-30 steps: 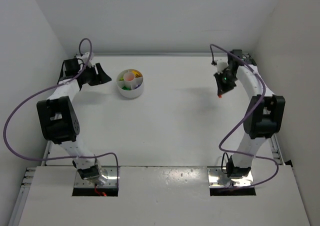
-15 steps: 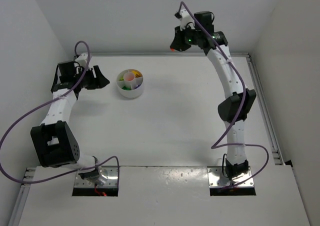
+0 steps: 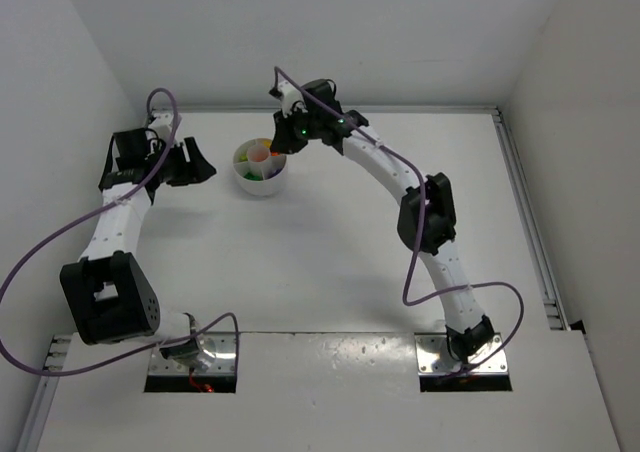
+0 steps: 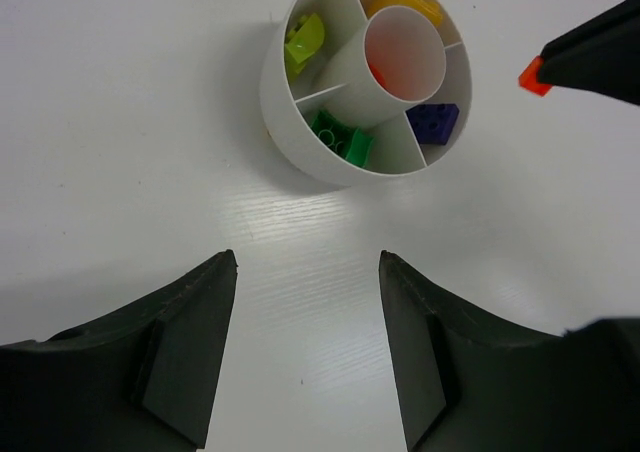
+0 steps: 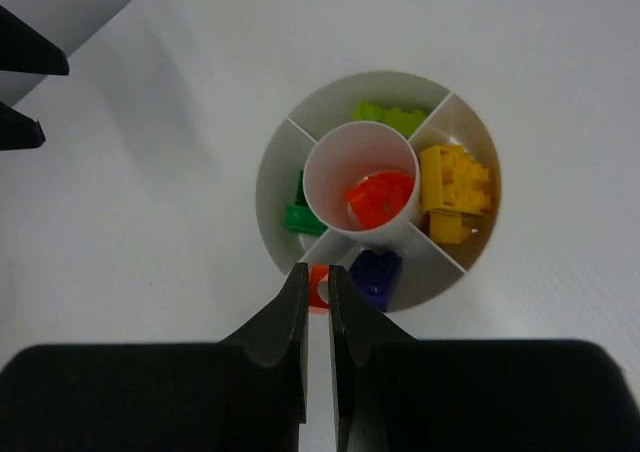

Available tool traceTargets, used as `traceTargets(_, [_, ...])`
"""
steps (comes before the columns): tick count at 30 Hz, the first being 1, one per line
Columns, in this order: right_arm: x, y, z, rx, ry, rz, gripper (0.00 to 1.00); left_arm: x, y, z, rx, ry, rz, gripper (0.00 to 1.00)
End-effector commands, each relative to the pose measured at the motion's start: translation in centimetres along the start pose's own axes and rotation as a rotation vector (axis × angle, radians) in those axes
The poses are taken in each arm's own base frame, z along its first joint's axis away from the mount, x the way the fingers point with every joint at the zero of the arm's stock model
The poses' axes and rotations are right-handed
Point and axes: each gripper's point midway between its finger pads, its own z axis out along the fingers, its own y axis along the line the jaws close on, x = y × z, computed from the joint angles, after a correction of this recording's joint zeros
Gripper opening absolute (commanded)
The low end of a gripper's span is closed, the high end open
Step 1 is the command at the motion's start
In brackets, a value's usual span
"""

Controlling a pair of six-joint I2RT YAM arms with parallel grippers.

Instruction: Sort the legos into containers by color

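The right arm has swung from the right side of the white table (image 3: 330, 252), up past the back wall half a second ago, and now reaches across to the low round white plastic dish (image 3: 262, 185). The right gripper (image 3: 280, 144) hangs above the dish's far right edge. Its fingers are pressed nearly together on a small orange-red plastic brick (image 5: 318, 289), the same piece it carried a second ago. In the right wrist view the brick lies over the rim of the dish (image 5: 322, 117), by the wall between two sections. From the left wrist it shows as an orange tip (image 4: 533, 75) in the air beside the dish (image 4: 292, 144), touching nothing.

The dish has not moved. Its outer sections hold a lime-green brick (image 5: 390, 115), yellow bricks (image 5: 455, 194), a dark blue brick (image 5: 378, 272) and a dark green brick (image 5: 297, 213). The open centre tube holds an orange-red piece (image 5: 381, 198).

The left gripper (image 3: 196, 162) stays just left of the dish, high over the table, while that arm's elbow has dropped toward the near left. Its jaws stand apart with nothing between them, and its wrist view shows only bare table between the two fingers (image 4: 190, 342).
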Motion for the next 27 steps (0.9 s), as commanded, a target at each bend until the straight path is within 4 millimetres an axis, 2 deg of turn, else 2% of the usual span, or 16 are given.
traceTargets(1, [-6.8,0.2,-1.1,0.023,-0.213,-0.073,0.0,-0.7,0.2,-1.0,-0.016,-0.033,0.016,0.65])
traceTargets(4, [-5.2,0.4,0.8,0.017,-0.186,-0.068,0.0,-0.7,0.0,-1.0,-0.006,-0.032,0.016,0.66])
traceTargets(6, [-5.9,0.3,0.8,0.025,-0.206,-0.077,0.0,-0.3,0.1,-0.9,-0.007,-0.023,0.01,0.66])
traceTargets(10, [-5.4,1.0,2.7,0.012,-0.211,-0.09,0.0,0.1,0.2,-0.8,-0.007,-0.015,0.005,0.66])
traceTargets(11, [-5.3,1.7,3.0,0.001,-0.209,-0.095,0.0,0.1,0.2,-0.8,-0.007,-0.015,0.005,0.66])
traceTargets(13, [-4.4,1.1,4.0,0.011,-0.2,-0.089,0.0,0.1,0.2,-0.8,-0.007,-0.015,0.005,0.66])
traceTargets(16, [-3.4,1.7,5.2,0.004,-0.186,-0.091,0.0,0.1,0.3,-0.8,-0.016,-0.016,0.005,0.66])
traceTargets(17, [-3.9,1.8,5.1,0.004,-0.195,-0.095,0.0,0.1,0.3,-0.8,-0.016,-0.016,0.005,0.66])
traceTargets(21, [-2.9,1.6,6.3,0.016,-0.185,-0.093,0.01,-0.1,0.2,-1.0,-0.016,-0.024,0.019,0.66])
traceTargets(27, [-2.4,1.3,6.6,0.025,-0.178,-0.089,0.13,0.1,0.3,-1.2,-0.027,-0.024,0.019,0.66])
